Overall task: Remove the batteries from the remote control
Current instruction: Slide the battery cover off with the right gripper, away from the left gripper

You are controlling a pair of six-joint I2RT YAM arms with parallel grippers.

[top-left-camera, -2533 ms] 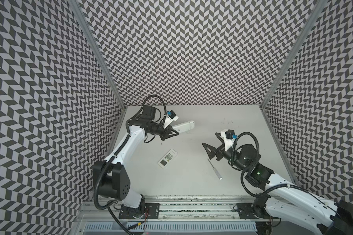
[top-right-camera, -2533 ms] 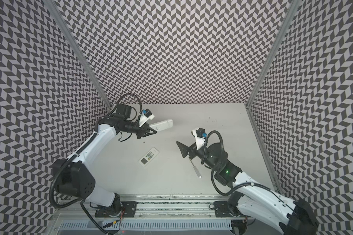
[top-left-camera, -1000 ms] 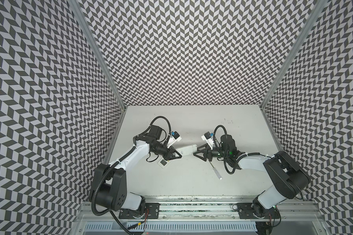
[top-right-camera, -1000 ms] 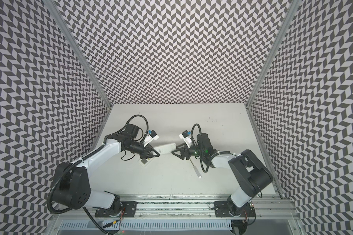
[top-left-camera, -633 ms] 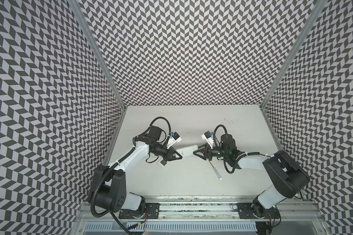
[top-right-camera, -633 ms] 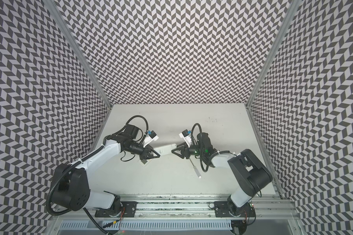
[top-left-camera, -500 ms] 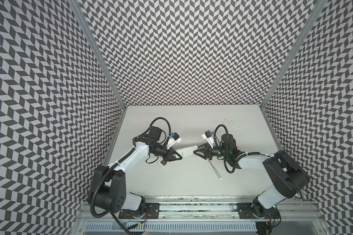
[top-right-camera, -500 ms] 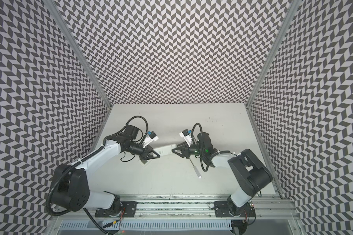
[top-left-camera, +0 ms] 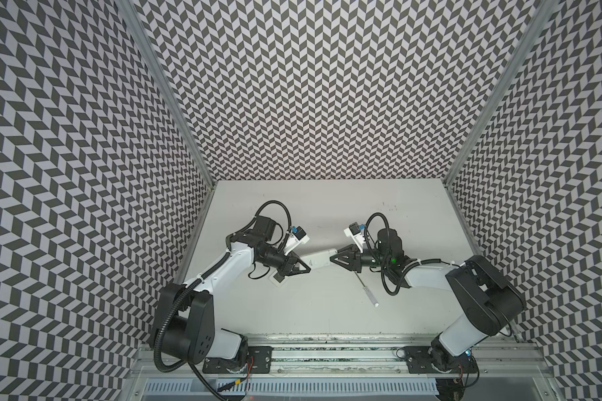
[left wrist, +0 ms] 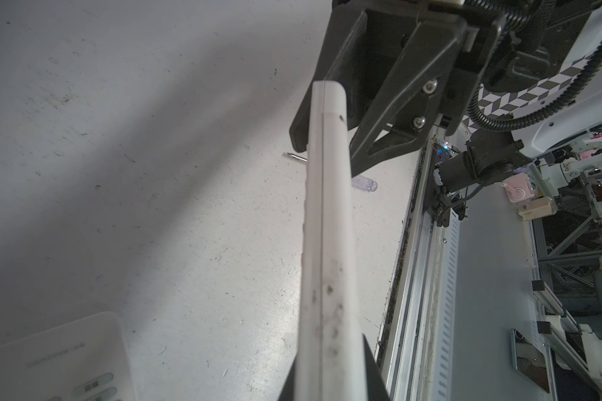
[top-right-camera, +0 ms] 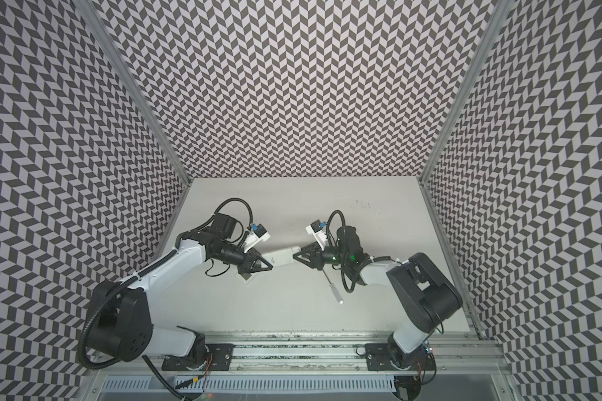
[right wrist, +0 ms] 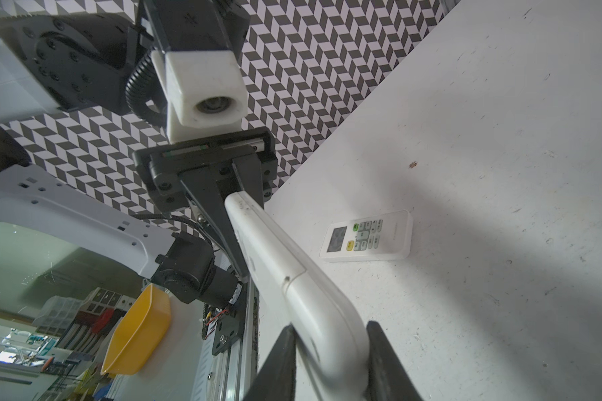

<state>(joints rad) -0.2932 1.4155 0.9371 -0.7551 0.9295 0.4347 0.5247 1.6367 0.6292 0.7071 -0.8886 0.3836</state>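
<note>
Counter (top-left-camera: 327, 208) middle: reaching in from 7 o'clock, the left gripper (top-left-camera: 306, 266) pinches one end of the white remote control (top-left-camera: 318, 261), lifted clear of the surface; a second remote (right wrist: 365, 236) lies flat just under that gripper. From 4 o'clock the right gripper (top-left-camera: 334, 257) clamps the other end, a screwdriver (top-left-camera: 367, 292) at its 5 o'clock.

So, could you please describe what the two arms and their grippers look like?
The left arm and right arm have white links with black joints and ribbed black cable loops. The left gripper and right gripper have black triangular fingers and a white camera block with a blue plug. A green light glows on the right wrist.
</note>
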